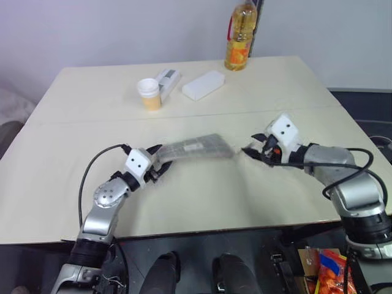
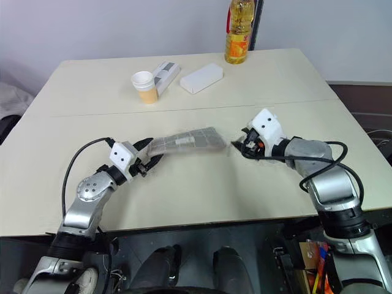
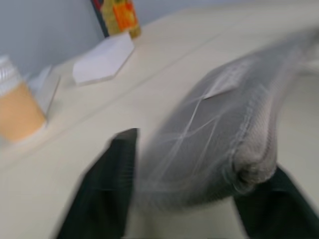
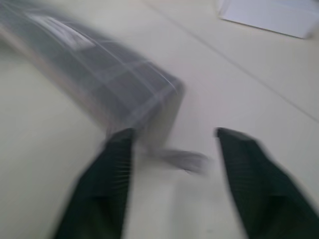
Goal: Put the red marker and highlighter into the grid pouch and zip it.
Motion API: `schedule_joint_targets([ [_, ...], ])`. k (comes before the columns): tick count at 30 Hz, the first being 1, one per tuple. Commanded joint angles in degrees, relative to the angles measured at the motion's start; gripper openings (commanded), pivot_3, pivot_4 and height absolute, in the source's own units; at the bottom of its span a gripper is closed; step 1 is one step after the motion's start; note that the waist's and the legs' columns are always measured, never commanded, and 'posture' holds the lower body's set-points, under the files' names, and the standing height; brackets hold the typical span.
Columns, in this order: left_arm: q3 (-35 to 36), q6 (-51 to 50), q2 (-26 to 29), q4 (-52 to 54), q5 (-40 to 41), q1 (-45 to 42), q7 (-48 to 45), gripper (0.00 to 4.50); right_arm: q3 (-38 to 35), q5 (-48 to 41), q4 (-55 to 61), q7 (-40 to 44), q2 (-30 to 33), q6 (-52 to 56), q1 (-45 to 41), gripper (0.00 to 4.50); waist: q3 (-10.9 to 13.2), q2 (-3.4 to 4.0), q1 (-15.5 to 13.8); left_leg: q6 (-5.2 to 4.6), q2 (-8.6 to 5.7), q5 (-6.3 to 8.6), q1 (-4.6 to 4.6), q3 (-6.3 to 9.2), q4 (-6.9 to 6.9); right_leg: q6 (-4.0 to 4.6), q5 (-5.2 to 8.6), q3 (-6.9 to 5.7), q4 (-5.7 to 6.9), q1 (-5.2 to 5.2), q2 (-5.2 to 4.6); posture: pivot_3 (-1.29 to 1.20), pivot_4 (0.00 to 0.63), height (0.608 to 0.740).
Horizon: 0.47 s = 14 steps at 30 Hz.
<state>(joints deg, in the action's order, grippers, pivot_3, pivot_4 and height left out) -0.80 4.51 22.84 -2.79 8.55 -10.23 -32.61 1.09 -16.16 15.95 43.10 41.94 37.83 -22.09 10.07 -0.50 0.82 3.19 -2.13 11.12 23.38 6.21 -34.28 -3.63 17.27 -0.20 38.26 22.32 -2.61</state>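
Nearest to the robot, the left gripper (image 1: 157,164) stands at the near-left end of the grid pouch (image 1: 197,147), a flat grey fabric case with white grid lines and a small white label. In the left wrist view its two black fingers (image 3: 110,184) stand apart with the pouch's end between them; whether they press on the fabric I cannot tell. The pouch is in the air above the middle of the wide beige table (image 1: 202,202).

The right gripper (image 1: 251,151) is just beside the pouch's other end. Its fingers (image 4: 112,169) are spread and hold nothing; a short grey cord (image 4: 182,158) from the pouch is in the air between them.

The slim red marker and the pale green highlighter lie nowhere on the table, and the pouch looks a little filled, so I judge they are inside already. The zipper seems closed, though blur hides it. If so, only letting go remains.

Farther away stand a paper cup (image 1: 149,94), a small grey box (image 1: 167,78), a plain white box (image 1: 203,84) and a bottle of yellow oil (image 1: 240,37).
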Motion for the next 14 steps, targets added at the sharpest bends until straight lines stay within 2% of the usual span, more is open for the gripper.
schedule_joint_targets([
  [1,4.35,-3.54,2.25,4.98,3.40,4.54,-0.39,3.56,-4.05,-2.77,3.49,3.43,1.63,-3.09,4.97,3.50,0.00,0.00,-0.03,-0.02,0.00,0.01,0.01,0.00,0.00,0.00,0.00,0.00,-0.03,0.00,-0.01,0.00,0.150,0.740],
  [8,9.57,-10.52,4.44,10.46,5.67,14.12,1.31,3.56,-8.68,-4.21,-0.07,2.99,0.42,-6.42,9.78,3.50,0.00,0.01,-0.14,-0.03,0.01,0.02,-0.03,-0.02,-0.01,0.01,0.01,0.02,-0.06,-0.03,-0.05,0.00,0.150,0.740],
  [14,10.78,-12.62,4.31,12.18,5.79,15.71,2.80,3.56,-8.64,-3.64,-3.51,2.00,-1.97,-9.12,9.02,3.50,0.00,0.00,-0.21,-0.03,0.01,0.02,-0.02,-0.02,-0.02,0.02,0.01,0.02,-0.08,-0.03,-0.05,0.00,0.150,0.740],
])
